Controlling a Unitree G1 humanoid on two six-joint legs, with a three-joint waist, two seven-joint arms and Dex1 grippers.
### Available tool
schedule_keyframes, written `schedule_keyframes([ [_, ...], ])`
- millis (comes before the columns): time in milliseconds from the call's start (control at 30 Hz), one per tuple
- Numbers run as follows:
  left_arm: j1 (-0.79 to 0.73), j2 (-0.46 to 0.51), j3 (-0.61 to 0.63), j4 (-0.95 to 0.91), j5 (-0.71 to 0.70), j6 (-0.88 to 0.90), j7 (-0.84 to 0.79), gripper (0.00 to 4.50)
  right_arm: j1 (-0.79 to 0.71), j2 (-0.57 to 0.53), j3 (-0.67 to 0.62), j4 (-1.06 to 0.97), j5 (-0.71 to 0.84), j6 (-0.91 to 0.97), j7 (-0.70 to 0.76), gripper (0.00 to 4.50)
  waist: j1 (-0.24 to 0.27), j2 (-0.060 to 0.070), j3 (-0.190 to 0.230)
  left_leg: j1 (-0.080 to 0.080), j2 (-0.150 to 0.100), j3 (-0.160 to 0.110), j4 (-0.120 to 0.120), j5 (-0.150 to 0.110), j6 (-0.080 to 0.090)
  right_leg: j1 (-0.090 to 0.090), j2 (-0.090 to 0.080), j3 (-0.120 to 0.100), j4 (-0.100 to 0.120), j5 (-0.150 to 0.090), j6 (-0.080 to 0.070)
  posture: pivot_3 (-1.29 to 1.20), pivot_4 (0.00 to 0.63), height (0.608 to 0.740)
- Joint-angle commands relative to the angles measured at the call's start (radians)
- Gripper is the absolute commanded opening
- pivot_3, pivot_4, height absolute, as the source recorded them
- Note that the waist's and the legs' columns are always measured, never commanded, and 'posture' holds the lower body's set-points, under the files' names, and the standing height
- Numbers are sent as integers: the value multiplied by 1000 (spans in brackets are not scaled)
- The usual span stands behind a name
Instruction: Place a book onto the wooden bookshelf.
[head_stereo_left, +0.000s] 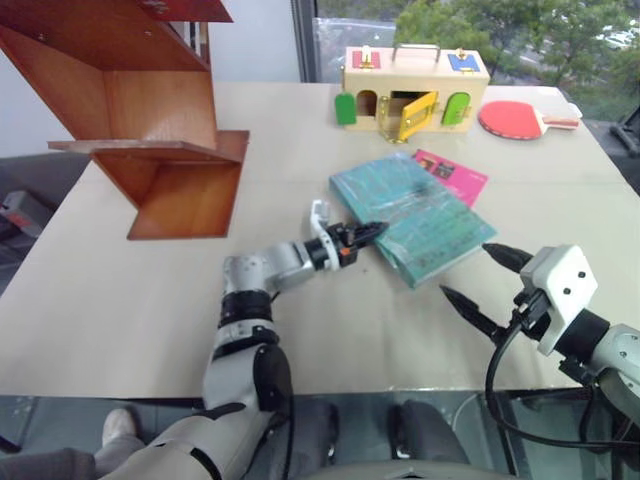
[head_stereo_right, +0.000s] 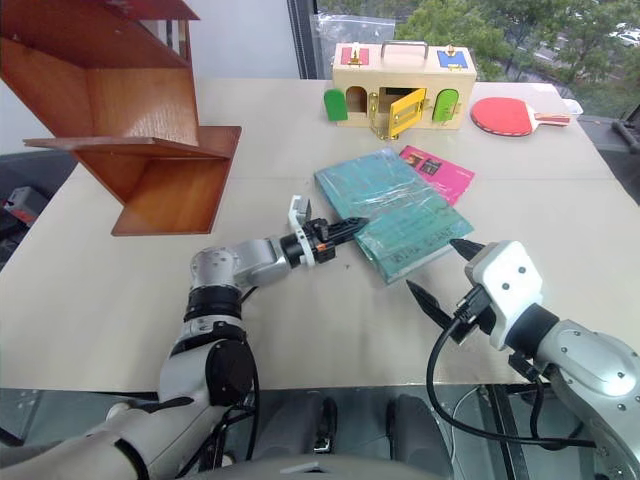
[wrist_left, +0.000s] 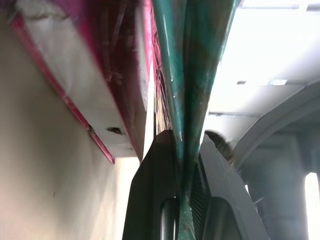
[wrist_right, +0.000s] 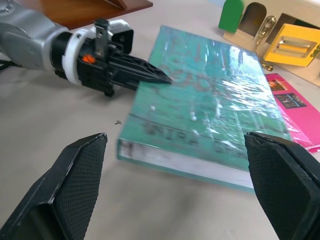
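— Left gripper (head_stereo_left: 372, 233): status?
— Clamped on the edge of the book (head_stereo_left: 420, 215). Confirmed from the left wrist view: both black fingers (wrist_left: 155, 190) pressed against the teal cover (wrist_left: 187, 75), one on each side.

— Position of the book?
— Lying on the pink book, near the table's middle, covering most of it. Well apart from the wooden bookshelf (head_stereo_left: 150, 130), which stands on the table's left side.

— Anything from the left wrist view not visible from the head?
— Seen edge-on: pink book's pale page block directly beneath the teal cover. Ceiling lights beyond.

— Right gripper (head_stereo_left: 478, 280)?
— Spread wide, holding nothing, hovering near the book's near corner. Not touching it.

— Added by the right wrist view?
— Book's white page edge and glossy wrap plain to see, framed between the two open fingers (wrist_right: 65, 185). Left gripper visible there too, pinching the book's side.

— Remaining items?
— Pale wooden box (head_stereo_left: 415, 85) with coloured doors at the far edge, yellow door hanging open. Red paddle (head_stereo_left: 520, 120) just beside it.
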Motion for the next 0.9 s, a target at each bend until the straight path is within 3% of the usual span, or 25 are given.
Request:
schedule_keyframes([
  [33,-19,157,-189,-358,34,-60,-209,157,-43,19,-9,-6,36,-39,8,4500,-4,-3,3,-1,0,0,0,0,-1,-1,0,0,0,0,0,0,150,740],
  [100,-30,277,-319,-515,142,-237,-376,157,-71,31,7,9,49,-46,13,4500,-4,-2,3,-2,0,0,-2,2,-3,-2,0,0,0,0,0,0,150,740],
  [200,-69,465,-490,-666,416,-661,-625,157,-108,42,28,40,59,-63,28,4500,2,-1,3,-1,-1,1,-4,2,-4,-2,-2,0,-3,0,-1,0,150,740],
  [367,-198,712,-600,-605,874,-1284,-736,157,-158,47,65,120,45,-106,76,4500,10,-1,4,-1,-2,2,-6,2,-3,-2,-5,0,-7,0,-2,0,150,740],
  [633,-416,1132,-583,-330,1026,-1393,-1034,157,-272,57,156,286,-8,-194,170,4500,-10,0,6,-11,0,6,-7,1,-1,-15,6,0,-4,-1,-1,0,150,740],
  [733,-376,1253,-598,-325,1067,-1356,-1125,157,-327,62,180,339,-20,-216,203,4500,-15,0,7,-16,0,6,-2,-1,2,-19,7,0,-2,-1,0,0,150,740],
  [900,-274,1385,-645,-234,1287,-1409,-1088,157,-445,70,220,384,-41,-232,232,4500,-16,-2,10,-16,0,7,1,-2,4,-17,6,0,-1,-2,2,0,150,740],
])
